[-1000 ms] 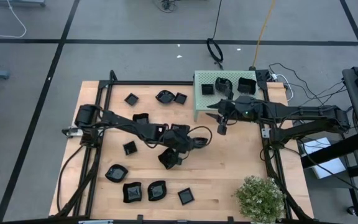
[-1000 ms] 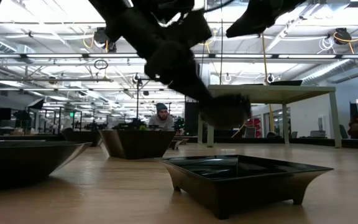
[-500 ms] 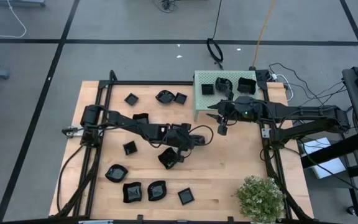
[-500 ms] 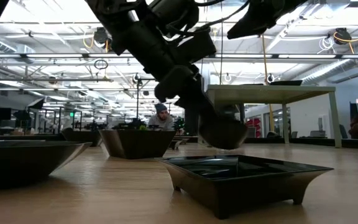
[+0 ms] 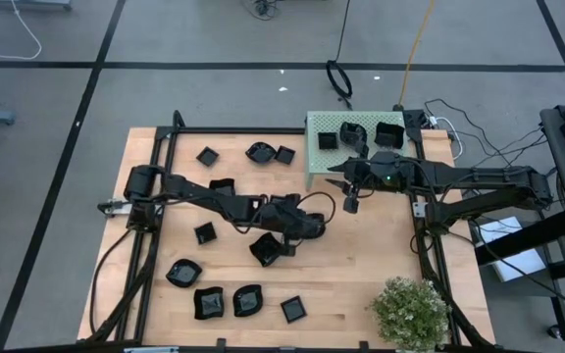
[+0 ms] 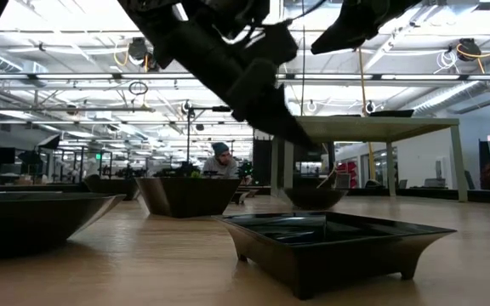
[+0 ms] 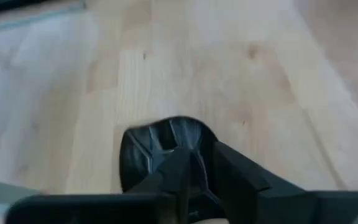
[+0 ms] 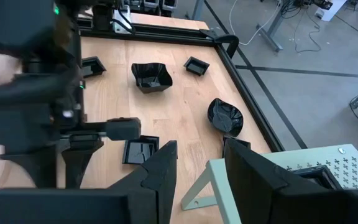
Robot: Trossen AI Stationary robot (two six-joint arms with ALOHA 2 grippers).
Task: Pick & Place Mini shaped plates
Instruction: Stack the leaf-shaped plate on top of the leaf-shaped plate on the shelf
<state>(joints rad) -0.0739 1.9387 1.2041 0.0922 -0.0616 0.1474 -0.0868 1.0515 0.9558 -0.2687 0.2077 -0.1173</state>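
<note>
The mini shaped plates are small glossy black dishes scattered over the wooden table. A rounded wavy-edged plate [image 5: 266, 249] sits on its base on the wood mid-table, as the low view [image 6: 315, 197] also shows. My left gripper [image 5: 282, 239] hangs just above and to the left of it, holding nothing. In the left wrist view the plate [image 7: 160, 140] lies right beyond the fingers, which stand slightly apart. My right gripper [image 5: 351, 202] is open and hovers by the near left corner of the pale green perforated stand [image 5: 314, 162]. Three plates [image 5: 351, 133] lie on the stand.
Other plates lie at the far side [image 5: 259, 152], under the left arm [image 5: 222, 186], and in a group near the near edge [image 5: 209, 302]. A potted plant [image 5: 410, 309] stands at the near right corner. A black frame [image 5: 155, 226] borders the table. Bare wood lies between the plate and the plant.
The rounded plate hung tilted under my left gripper a second ago, sank lower, and now rests on the table. My left gripper has let it go and shifted a little toward the table's right. My right arm has kept still.
</note>
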